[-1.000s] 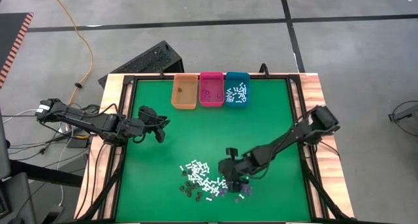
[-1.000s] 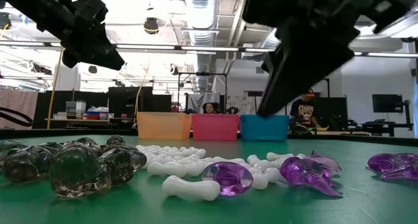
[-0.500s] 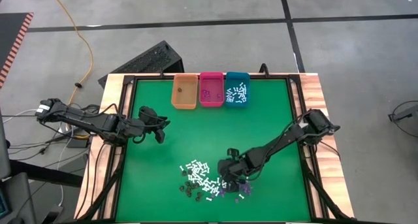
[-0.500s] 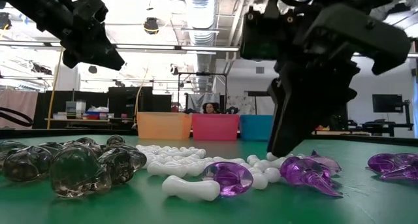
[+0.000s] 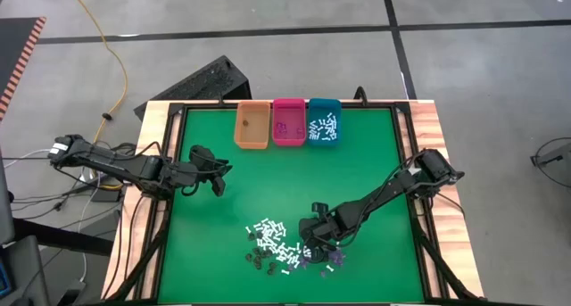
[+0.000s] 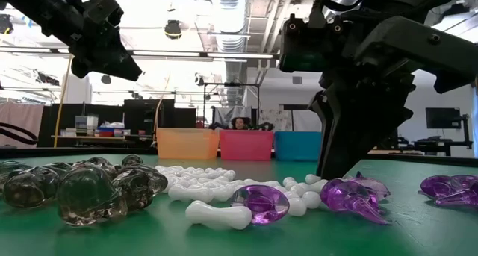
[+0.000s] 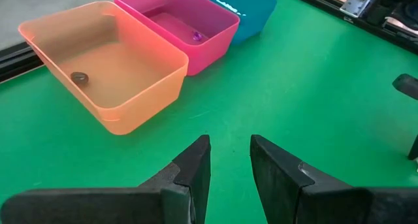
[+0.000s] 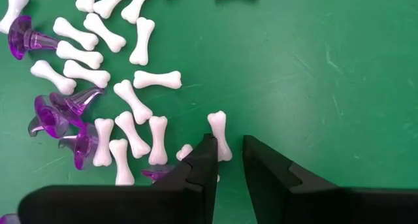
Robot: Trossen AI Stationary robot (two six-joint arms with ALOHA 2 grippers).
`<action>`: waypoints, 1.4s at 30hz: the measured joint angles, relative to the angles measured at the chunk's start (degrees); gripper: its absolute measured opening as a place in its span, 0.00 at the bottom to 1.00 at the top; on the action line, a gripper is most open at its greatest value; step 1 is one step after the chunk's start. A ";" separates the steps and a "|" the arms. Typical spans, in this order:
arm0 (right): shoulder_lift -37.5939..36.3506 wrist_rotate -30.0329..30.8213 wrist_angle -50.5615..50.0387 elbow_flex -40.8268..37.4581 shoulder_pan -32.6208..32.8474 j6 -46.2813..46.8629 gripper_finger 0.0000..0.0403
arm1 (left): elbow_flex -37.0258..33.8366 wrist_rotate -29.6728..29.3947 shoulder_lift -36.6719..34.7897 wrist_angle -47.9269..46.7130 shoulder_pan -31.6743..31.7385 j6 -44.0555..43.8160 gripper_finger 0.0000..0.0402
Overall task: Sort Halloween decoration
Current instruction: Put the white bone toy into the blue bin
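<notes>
Since a second ago the right gripper [image 5: 310,244] has dropped down onto the pile of Halloween decoration [image 5: 284,246], and its fingers [image 8: 204,160] have squeezed closer. They now stand narrow, with a small gap, right beside a white bone [image 8: 219,134]; nothing is held. The pile of white bones, purple bits and dark bits lies on the green worktop [image 5: 268,177], well away from the three bins [image 5: 287,122]. The left gripper [image 5: 219,185] waits left of the pile, fingers a little apart, holding nothing.
</notes>
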 joint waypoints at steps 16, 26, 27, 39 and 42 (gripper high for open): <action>0.02 -1.29 0.03 -0.07 -0.54 -0.73 0.04 | 0.00 0.06 0.00 -0.29 0.00 0.00 0.25; -0.84 -1.83 -0.28 0.95 -3.78 -4.94 0.04 | 0.00 -0.01 0.00 -0.62 0.00 0.00 0.25; -1.59 -1.62 -0.58 1.18 -4.36 -6.14 0.04 | 0.00 -0.01 -0.02 -0.62 0.00 0.00 0.25; -15.74 6.83 -15.39 1.55 -19.56 -18.38 0.04 | 0.00 -0.09 -0.02 -0.60 0.01 0.00 0.25; -18.45 8.98 -16.63 1.55 -26.94 -21.10 0.04 | 0.00 -0.09 0.00 -0.60 -0.01 0.00 0.25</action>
